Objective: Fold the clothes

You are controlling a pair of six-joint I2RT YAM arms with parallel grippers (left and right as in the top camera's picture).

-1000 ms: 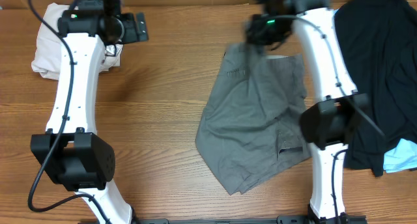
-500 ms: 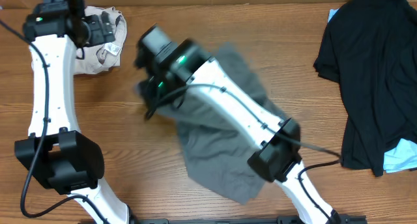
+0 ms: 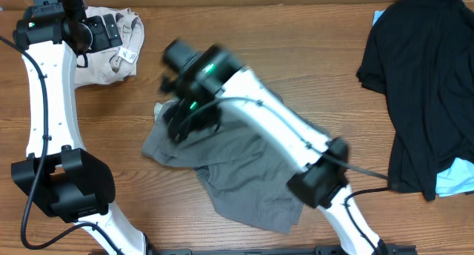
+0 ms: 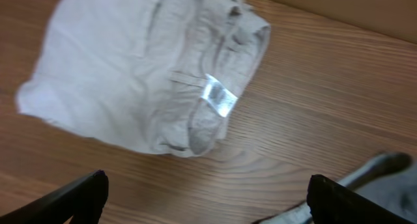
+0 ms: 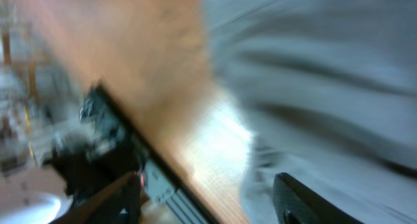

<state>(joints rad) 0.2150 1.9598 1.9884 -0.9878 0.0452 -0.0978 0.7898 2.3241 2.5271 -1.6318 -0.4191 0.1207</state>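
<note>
The first fold of the grey shorts seems in hand. The right gripper is at their left edge, but it is too blurred to tell its grip. The left gripper is spread and holds nothing. The next move calls for laying the edge flat.

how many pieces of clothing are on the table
3, maybe 4. Grey shorts crumpled at table centre; cream garment at the far left corner; black T-shirt along the right edge. A pale blue scrap peeking from under the T-shirt may be a fourth.
</note>
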